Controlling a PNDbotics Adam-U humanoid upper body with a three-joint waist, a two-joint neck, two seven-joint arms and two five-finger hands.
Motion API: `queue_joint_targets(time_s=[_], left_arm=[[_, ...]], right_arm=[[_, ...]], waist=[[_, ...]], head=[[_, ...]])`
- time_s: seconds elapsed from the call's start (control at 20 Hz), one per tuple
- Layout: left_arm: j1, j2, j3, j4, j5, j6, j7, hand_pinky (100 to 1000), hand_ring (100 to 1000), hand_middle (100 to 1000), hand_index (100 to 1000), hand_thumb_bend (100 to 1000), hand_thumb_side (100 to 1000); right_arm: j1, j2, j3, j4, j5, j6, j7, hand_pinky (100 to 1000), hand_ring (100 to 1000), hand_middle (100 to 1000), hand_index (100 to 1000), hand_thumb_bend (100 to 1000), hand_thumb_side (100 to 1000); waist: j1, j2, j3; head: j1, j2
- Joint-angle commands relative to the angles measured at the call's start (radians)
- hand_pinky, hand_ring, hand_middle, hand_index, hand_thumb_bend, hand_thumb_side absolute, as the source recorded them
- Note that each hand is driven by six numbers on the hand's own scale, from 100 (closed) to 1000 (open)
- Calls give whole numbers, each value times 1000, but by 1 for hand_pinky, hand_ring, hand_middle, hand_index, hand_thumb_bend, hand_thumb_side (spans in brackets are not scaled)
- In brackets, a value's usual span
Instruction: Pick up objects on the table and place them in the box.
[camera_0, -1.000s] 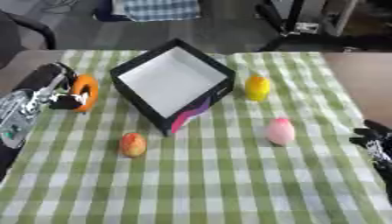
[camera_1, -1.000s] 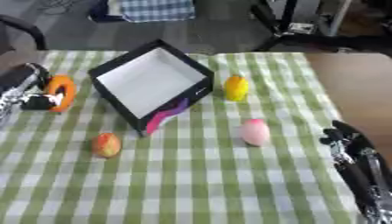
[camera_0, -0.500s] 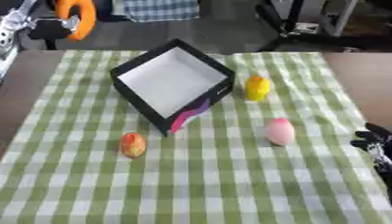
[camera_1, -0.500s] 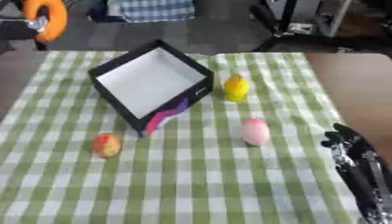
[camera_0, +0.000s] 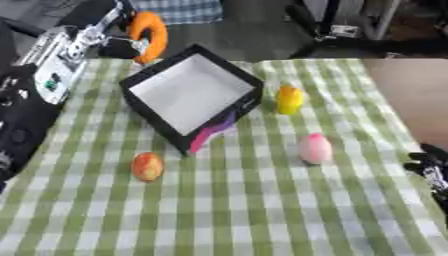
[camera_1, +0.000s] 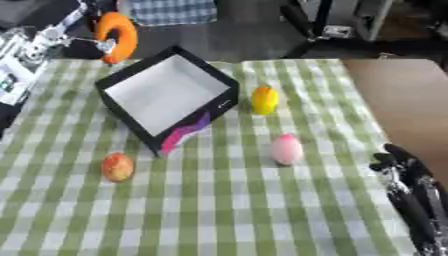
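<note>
While my left hand (camera_0: 105, 37) carries the orange ring (camera_0: 149, 34) clenched in its fingers, I keep it raised just behind the box (camera_0: 191, 95) for a drop inside. Right hand (camera_1: 407, 185) idles, fingers relaxed, at the desk (camera_0: 262, 210) edge.

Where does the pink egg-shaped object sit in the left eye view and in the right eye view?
Left eye view: the pink object lies right of centre on the checked cloth.
Right eye view: it lies nearer the middle.
Shared landmark: the yellow object directly beyond it, beside the box.
</note>
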Motion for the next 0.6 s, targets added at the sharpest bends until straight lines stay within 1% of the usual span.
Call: queue_joint_targets(time_s=[0.05,0.15,0.4,0.45,0.5,0.55,0.6], left_arm=[[-27,-33,6,54,-55,-16,6,705,543,542,511,100,354],[-19,-54,7,84,-75,-22,17,706,549,553,538,100,365],[-16,-68,9,112,-98,-35,36,706,549,553,538,100,365],[-11,-68,7,113,-99,-38,35,732,619,676,798,431,585],[-1,-64,3,107,-97,-43,32,734,622,681,833,480,609],[6,-59,2,98,-93,-45,27,738,625,687,901,579,656],[11,-52,1,87,-86,-47,22,739,625,687,905,589,661]], right_arm=[[-10,-7,1,-10,-8,-3,6,883,714,704,848,100,645],[-10,-6,2,-10,-10,-3,7,884,714,704,848,100,645],[-10,-5,2,-10,-10,-4,9,884,714,704,848,100,645],[-11,-5,1,-11,-10,-4,8,884,714,704,847,100,644],[-11,-5,0,-11,-10,-4,7,884,714,704,847,100,644],[-11,-5,-1,-11,-9,-3,7,884,714,704,847,100,644],[-12,-5,-1,-11,-9,-3,6,884,714,704,847,100,644]], waist=[[-14,-18,-5],[-14,-16,-10],[-14,-16,-12],[-13,-15,-12],[-13,-14,-11],[-12,-14,-11],[-12,-14,-9]], head=[[9,-1],[9,-1],[9,-1],[7,-1],[5,-1],[5,-1],[4,-1]])
